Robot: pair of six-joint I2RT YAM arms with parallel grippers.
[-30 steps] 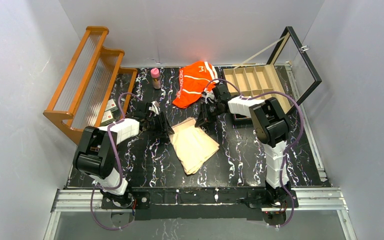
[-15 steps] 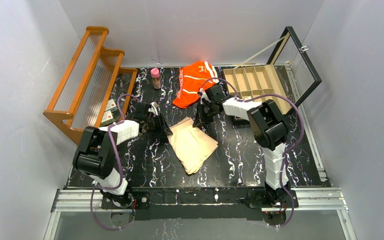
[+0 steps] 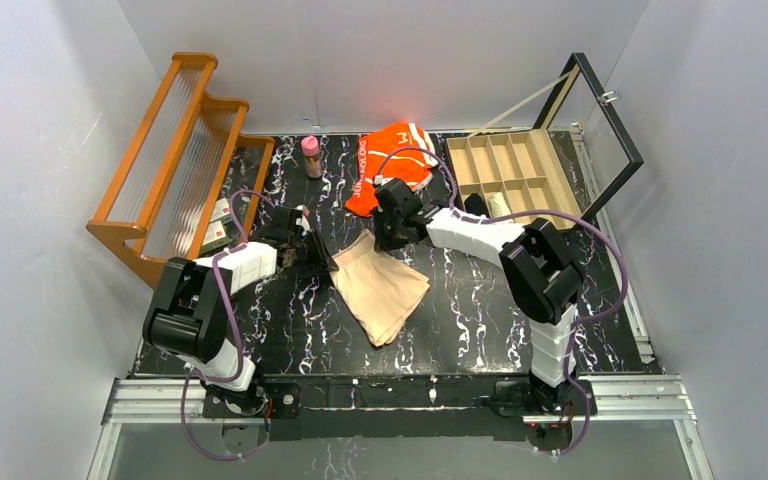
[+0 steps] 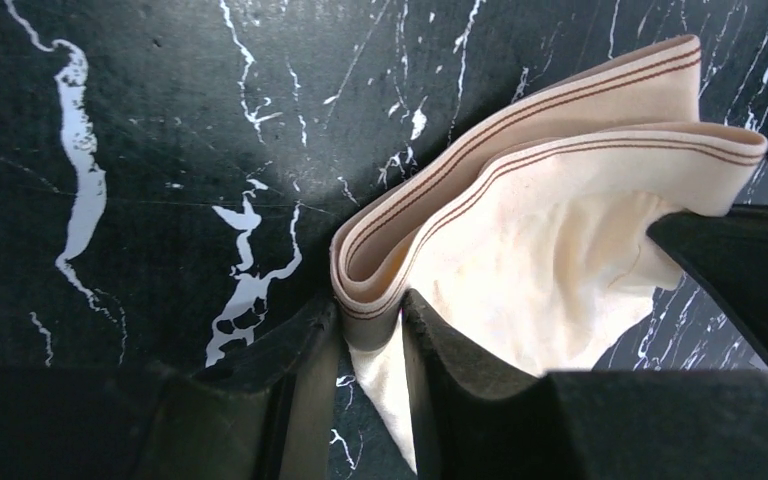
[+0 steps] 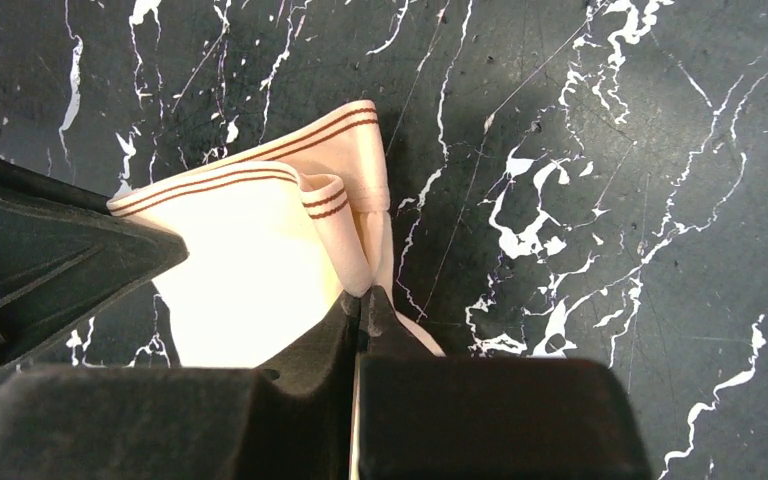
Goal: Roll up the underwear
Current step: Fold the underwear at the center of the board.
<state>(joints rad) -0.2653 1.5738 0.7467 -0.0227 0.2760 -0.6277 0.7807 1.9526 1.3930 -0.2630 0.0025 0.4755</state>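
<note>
The beige underwear [image 3: 385, 290] lies folded in the middle of the black marbled table, waistband end towards the back. My left gripper [image 3: 322, 256] is at its back-left corner; in the left wrist view the left gripper [image 4: 370, 305] is closing on the doubled, brown-striped waistband of the beige underwear [image 4: 560, 250]. My right gripper [image 3: 385, 236] is at the back-right corner; in the right wrist view the right gripper [image 5: 363, 300] pinches a fold of the beige underwear [image 5: 250, 260], its jaws tight together. The orange underwear [image 3: 390, 160] lies crumpled at the back, just behind the right gripper.
A wooden rack [image 3: 175, 150] leans at the back left, with a small carton [image 3: 222, 222] beside it. A pink-capped bottle [image 3: 311, 155] stands near the orange garment. A compartment box [image 3: 510, 165] with its glass lid raised sits at the back right.
The right gripper turned at the beige cloth's back corner and closed on it. The left jaws narrowed onto the waistband. The cloth shifted slightly left.
</note>
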